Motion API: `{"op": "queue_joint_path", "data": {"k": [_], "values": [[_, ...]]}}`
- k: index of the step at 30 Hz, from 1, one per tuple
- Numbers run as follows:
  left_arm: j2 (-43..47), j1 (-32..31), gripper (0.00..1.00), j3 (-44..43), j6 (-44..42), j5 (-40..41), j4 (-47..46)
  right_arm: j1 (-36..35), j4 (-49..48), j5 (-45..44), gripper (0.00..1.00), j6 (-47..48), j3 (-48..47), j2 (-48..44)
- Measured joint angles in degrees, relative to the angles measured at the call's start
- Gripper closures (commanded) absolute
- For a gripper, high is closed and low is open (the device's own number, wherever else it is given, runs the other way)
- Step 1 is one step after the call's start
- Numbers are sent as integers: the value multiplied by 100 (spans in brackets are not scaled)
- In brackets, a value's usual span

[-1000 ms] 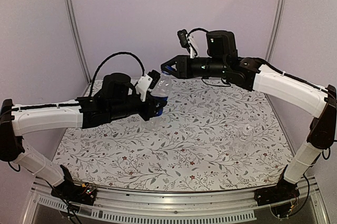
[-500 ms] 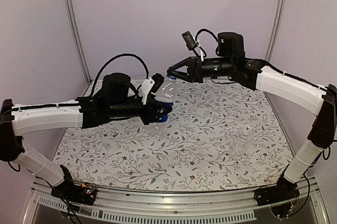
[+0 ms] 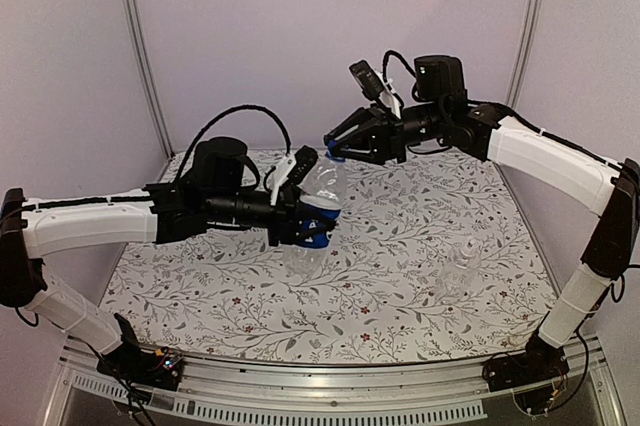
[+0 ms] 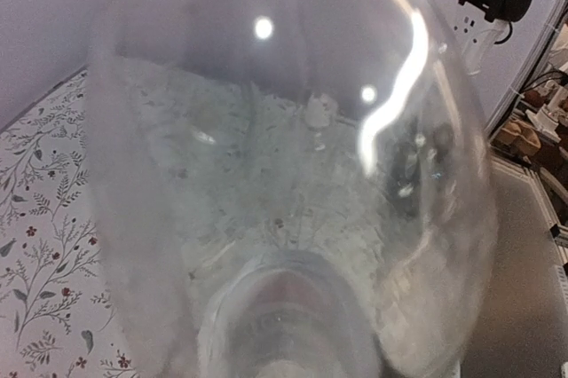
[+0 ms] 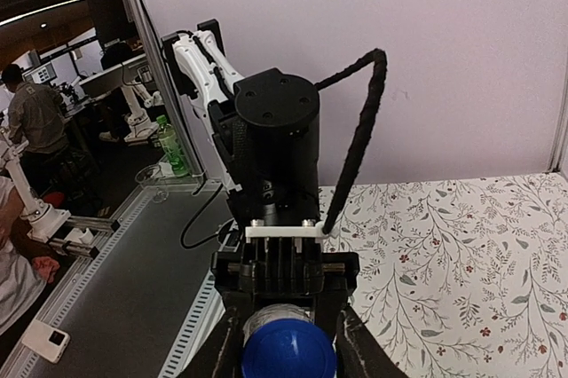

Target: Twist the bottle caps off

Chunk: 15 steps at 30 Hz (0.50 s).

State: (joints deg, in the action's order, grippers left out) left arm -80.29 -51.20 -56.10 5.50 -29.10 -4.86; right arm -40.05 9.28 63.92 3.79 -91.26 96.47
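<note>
My left gripper is shut on the labelled bottle, gripping it at its dark blue label and holding it above the table, tilted toward the right arm. Its bright blue cap sits between the fingers of my right gripper, which is open and flanks the cap closely. In the left wrist view the clear bottle body fills the frame and hides my fingers. The unlabelled transparent bottle stands on the table at the right, and its pale cap is faint.
The flowered table cover spans the table. Purple walls with metal posts stand behind. The left arm's black cable loops above its wrist.
My left gripper has swung the labelled bottle to the front and right, more upright. My right gripper has opened a little around the blue cap.
</note>
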Motion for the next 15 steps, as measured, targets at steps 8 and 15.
{"op": "queue_joint_path", "data": {"k": [8,15], "values": [[-33,-7,65,-26,4,129,-20,-50,13,-595,22,-144,31,0],[-37,-7,65,-33,4,540,-20,-50,-11,-1235,16,-586,297,-243]]}}
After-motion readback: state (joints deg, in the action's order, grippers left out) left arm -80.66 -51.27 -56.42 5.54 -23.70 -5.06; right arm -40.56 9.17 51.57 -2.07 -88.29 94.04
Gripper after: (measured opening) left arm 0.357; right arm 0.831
